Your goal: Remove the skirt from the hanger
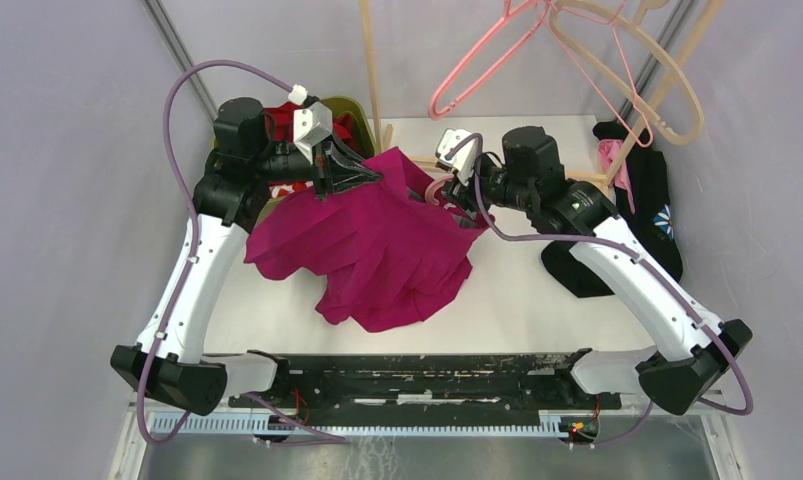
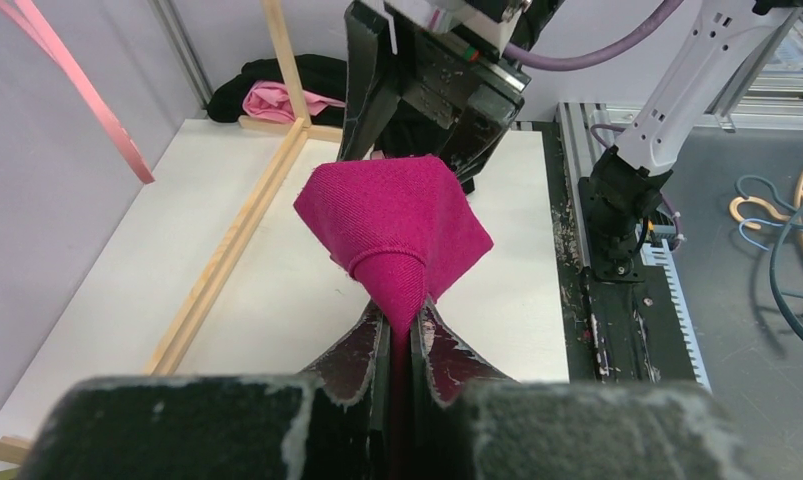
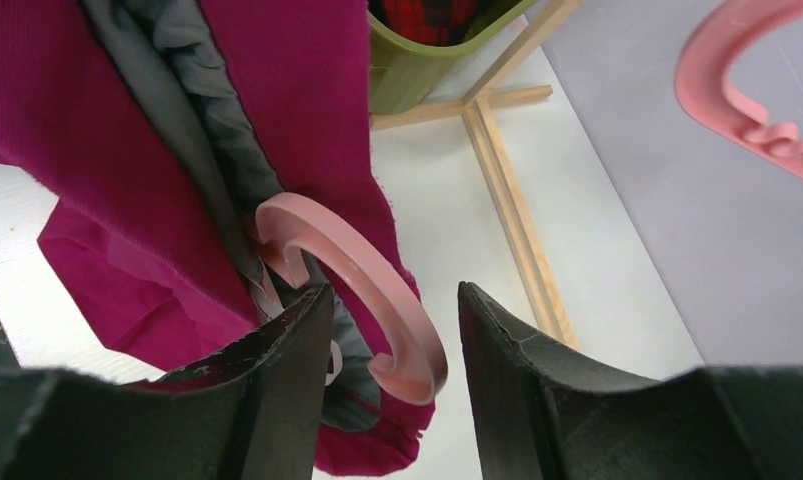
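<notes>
Only the pink hook of the hanger (image 3: 377, 290) shows; its shoulders and bar lie buried inside the skirt (image 1: 377, 250). Behind the skirt, the green bin (image 1: 355, 108) is only partly in view, but its red checked contents can be made out. Above the skirt, the spare hangers (image 1: 477, 52) run off the picture's top edge.

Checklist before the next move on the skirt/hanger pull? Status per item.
1. Left gripper gripping the skirt: ok, jaws shut on a fold of magenta fabric.
2. Right gripper holding the hanger: not ok, jaws stand apart with the pink hook between them, unclamped.
3. Skirt off the hanger: not ok, the hook comes out of the waistband.
4. How the hanger holds the skirt inside: cannot tell, hidden by fabric.
5. Skirt lifted off the table: ok, it hangs in the air.
</notes>
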`<state>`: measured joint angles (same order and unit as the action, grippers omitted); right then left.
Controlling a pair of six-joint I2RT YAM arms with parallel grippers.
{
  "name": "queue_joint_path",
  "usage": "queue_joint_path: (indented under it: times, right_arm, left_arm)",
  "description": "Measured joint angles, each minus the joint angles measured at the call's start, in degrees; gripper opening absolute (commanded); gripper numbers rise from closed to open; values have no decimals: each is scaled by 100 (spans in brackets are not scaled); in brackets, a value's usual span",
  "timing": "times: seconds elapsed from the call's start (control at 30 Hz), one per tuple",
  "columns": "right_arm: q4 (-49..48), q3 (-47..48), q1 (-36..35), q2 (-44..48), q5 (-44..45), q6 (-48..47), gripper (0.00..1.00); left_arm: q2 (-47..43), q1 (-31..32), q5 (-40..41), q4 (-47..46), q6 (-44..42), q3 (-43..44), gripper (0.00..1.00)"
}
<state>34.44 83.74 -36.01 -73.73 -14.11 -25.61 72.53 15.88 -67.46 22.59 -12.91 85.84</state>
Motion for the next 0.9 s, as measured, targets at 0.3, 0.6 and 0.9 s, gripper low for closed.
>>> queue_joint_path:
  times: [0.3,0.6,0.9]
  right_arm:
    - [2,0,-7,-186,-387,111,1]
    - [105,4,-63,-184,-92,168,1]
    - [789,4,-57,140,330,-175,1]
  left_arm:
    - [-11,0,50,-7,0,-11,3]
    - [-17,0,162,-44,-2,-157,3]
    - [2,24,507,46,-234,-374,3]
